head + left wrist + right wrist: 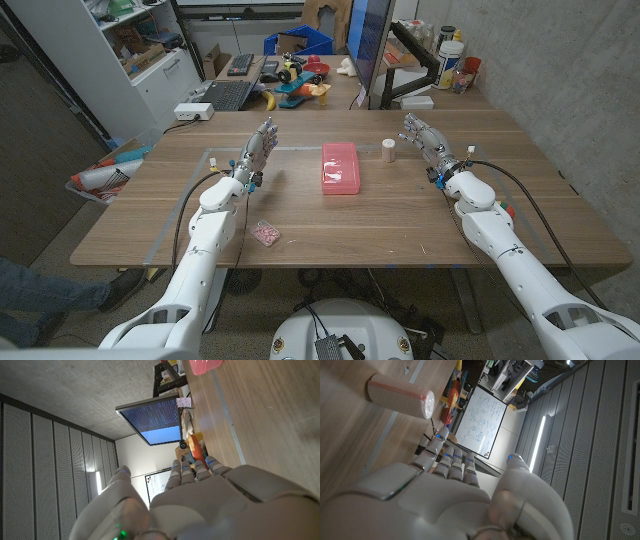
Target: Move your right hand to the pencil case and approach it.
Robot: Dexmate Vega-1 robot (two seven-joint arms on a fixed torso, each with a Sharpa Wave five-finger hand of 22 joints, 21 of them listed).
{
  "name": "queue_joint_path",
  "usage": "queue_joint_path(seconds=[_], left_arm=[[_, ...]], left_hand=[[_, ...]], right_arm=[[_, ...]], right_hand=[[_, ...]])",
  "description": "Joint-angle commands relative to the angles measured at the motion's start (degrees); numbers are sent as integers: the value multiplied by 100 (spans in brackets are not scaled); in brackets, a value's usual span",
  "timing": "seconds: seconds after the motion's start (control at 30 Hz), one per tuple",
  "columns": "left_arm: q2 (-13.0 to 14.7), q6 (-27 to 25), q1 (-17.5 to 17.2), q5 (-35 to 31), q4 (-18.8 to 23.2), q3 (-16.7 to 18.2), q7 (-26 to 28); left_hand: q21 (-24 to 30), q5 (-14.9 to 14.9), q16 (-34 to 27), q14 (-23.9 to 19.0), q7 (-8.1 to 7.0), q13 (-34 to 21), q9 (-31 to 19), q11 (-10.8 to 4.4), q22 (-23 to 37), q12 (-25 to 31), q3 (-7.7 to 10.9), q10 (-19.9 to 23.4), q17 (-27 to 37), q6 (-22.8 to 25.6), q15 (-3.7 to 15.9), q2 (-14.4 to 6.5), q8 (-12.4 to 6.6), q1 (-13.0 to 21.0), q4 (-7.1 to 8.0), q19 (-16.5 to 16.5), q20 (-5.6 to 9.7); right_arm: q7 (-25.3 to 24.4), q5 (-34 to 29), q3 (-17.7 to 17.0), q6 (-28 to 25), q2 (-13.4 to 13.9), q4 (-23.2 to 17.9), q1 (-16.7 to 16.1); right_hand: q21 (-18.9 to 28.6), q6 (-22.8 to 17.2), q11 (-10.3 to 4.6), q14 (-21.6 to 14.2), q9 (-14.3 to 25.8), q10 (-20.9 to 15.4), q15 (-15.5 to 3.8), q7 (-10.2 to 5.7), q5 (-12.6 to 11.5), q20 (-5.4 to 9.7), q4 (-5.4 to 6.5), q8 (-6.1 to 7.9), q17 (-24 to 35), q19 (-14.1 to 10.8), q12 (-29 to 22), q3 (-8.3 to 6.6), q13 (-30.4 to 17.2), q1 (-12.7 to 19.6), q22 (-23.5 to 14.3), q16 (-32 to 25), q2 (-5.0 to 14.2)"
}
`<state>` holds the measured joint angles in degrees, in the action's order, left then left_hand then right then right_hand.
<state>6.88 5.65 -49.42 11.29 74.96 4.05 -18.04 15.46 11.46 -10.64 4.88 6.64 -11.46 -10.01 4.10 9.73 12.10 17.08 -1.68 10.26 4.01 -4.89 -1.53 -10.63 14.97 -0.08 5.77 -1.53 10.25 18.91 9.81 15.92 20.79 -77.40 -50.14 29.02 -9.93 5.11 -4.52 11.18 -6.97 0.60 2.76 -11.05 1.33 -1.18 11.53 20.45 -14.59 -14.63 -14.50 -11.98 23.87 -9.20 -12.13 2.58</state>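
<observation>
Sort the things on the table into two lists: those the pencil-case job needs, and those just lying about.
Needed for the job:
pink pencil case, mid-table
right robot hand, open, apart from the case

Just lying about:
small wrapped roll, standing beside the right robot hand
small pink packet, near the front edge
left robot hand, open, idle

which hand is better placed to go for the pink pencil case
Roughly even by distance, but the right robot hand is the one tasked, open and free. Only a small roll stands between it and the pencil case; the left robot hand waits opposite.
</observation>
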Motion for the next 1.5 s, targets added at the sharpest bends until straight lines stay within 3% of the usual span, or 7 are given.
queue_joint_path(seconds=[0.03,0.73,1.5], left_arm=[[-4,-61,-82,-44,169,17,19],[78,-118,-175,-12,396,37,-3],[82,-22,-133,29,310,33,-51]], left_hand=[[-26,16,-30,-12,12,-5,-22,10,32,21,-1,10,20,39,-11,-42,-30,58,-39,37,-24],[-75,8,-26,-8,4,-2,-23,-8,34,25,-1,24,20,42,2,-59,-25,67,-60,41,-44],[-128,-1,-24,-9,0,-1,-23,-37,37,22,-7,22,21,63,6,-71,-26,65,-79,48,-62]], right_arm=[[30,-208,68,133,30,-169,-59],[-48,-679,259,164,135,-513,-93],[-185,-1279,486,246,234,-731,-61]], right_hand=[[-18,-57,-20,-60,13,-62,17,-3,-36,-11,-18,28,-1,-59,15,-10,5,-18,-22,-11,23],[-84,-80,-25,-82,4,-117,-2,-35,-41,-13,-34,25,-53,-92,38,-11,20,-26,-23,-7,36],[-176,-118,-42,-99,-2,-181,-7,-89,-46,-35,-60,27,-114,-94,62,-15,34,-27,-24,0,48]])
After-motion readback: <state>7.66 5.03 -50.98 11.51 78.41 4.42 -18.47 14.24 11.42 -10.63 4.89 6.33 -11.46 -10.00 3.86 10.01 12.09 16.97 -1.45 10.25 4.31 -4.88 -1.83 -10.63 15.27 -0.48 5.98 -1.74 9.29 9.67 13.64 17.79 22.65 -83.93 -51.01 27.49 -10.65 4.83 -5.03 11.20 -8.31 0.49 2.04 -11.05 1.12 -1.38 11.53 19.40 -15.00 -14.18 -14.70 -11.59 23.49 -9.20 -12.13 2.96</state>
